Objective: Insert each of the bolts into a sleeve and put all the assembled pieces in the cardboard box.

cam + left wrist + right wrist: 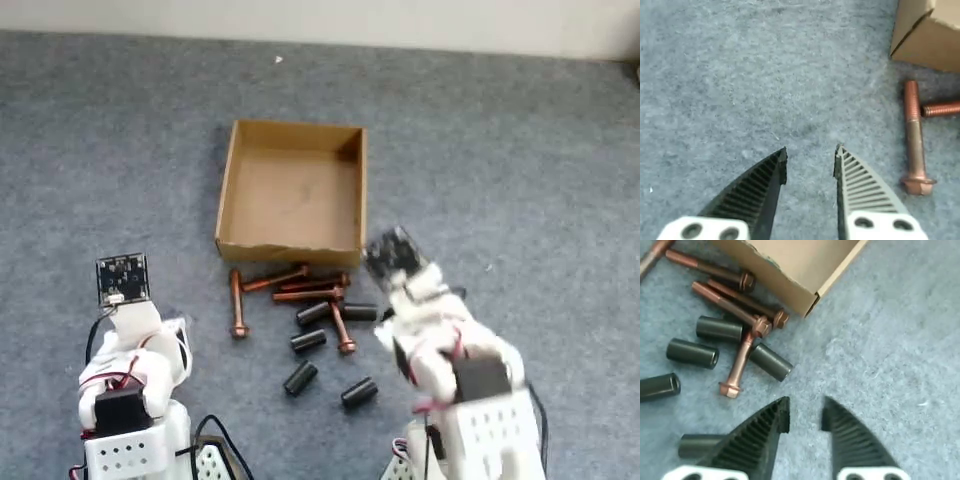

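Cardboard box (292,195) sits open-topped on the grey carpeted counter (520,150); everything else is on its near side. Five copper bolts (308,294) lie there. Three are bunched against the box's near wall, and one (341,330) angles away from that wall into the sleeves. A lone bolt (237,302) lies off the box's near-left corner, pointing at it. Five black sleeves (308,341) are scattered just past the bolts, farther from the box. They all lie on their sides and are separate from the bolts. One sleeve (771,361) lies closest to the box's near-right corner, touching the angled bolt. Left gripper (811,159) has its jaws apart and holds nothing. It hangs over bare counter off the box's near-left corner, with the lone bolt just beside it. Right gripper (805,415) also has its jaws apart and holds nothing. It is off the box's near-right corner, near the pile but not touching any part.
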Available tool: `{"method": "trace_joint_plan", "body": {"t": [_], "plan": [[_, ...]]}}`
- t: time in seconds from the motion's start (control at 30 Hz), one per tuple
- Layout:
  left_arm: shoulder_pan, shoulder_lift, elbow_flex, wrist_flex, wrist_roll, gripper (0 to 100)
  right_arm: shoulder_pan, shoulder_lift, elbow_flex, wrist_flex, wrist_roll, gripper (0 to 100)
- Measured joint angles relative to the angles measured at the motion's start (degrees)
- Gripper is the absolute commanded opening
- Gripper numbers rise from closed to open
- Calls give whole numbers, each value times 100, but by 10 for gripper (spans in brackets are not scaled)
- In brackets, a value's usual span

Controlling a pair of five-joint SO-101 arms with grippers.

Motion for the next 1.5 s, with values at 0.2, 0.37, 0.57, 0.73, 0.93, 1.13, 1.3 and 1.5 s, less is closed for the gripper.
{"method": "trace_joint_plan", "body": {"t": [0.2, 0.37, 0.57, 0.73, 0.93, 1.13, 1.3, 1.5], "plan": [[0, 0, 0, -62, 0, 182, -176, 2242, -1108, 0, 598, 250], [0, 0, 0, -79, 0, 182, -844, 3209, -1292, -26, 774, 250], [0, 0, 0, -79, 0, 182, -1020, 3991, -1292, -826, 791, 250], [0, 0, 0, -79, 0, 182, -1046, 4738, -1292, -1380, 791, 249], [0, 0, 0, -79, 0, 182, -1046, 5284, -1292, -1618, 826, 249], [0, 0, 0, -79, 0, 182, -1213, 5354, -1292, -1635, 826, 249], [0, 0, 0, -79, 0, 182, -1284, 5345, -1020, -2084, 826, 248], [0, 0, 0, -79, 0, 181, -1284, 5336, -545, -2646, 826, 147]]}}
